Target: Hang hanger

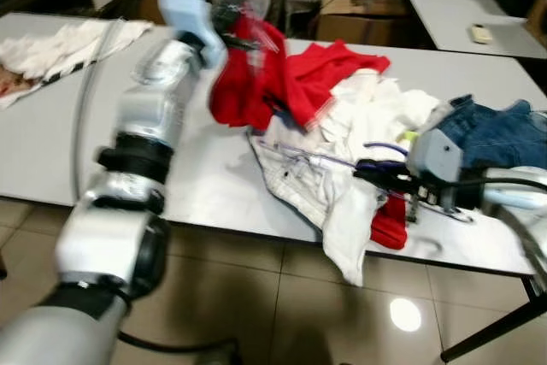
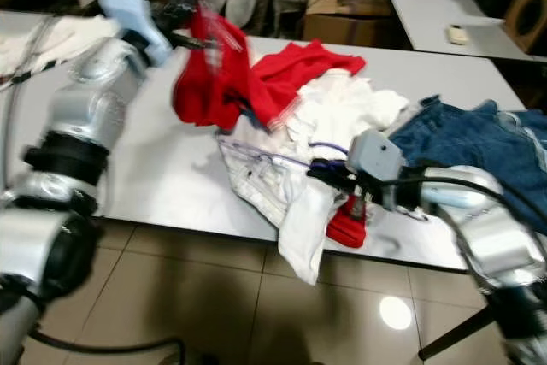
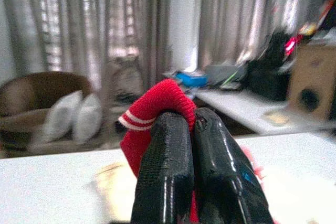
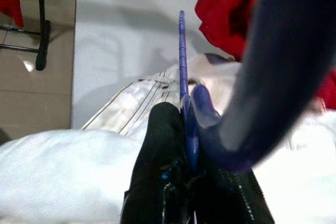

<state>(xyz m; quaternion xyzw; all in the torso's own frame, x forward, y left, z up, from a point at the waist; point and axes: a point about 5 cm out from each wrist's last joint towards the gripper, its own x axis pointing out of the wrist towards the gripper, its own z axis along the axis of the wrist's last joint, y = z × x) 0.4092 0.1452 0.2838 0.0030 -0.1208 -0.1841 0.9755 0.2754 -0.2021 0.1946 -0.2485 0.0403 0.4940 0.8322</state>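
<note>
- Our left gripper (image 3: 191, 124) pinches a red garment (image 1: 256, 74), lifted above the white tabletop (image 1: 188, 185)
- Our right gripper (image 4: 184, 114) clamps the blue hanger (image 4: 182, 56) over the clothes pile (image 1: 342, 151)

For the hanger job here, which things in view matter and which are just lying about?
In play:
- purple hanger, clamped by the right gripper
- red garment, lifted off the table by the left gripper

Lying about:
- white clothes
- blue jeans
- cardboard box
- cushions
</note>
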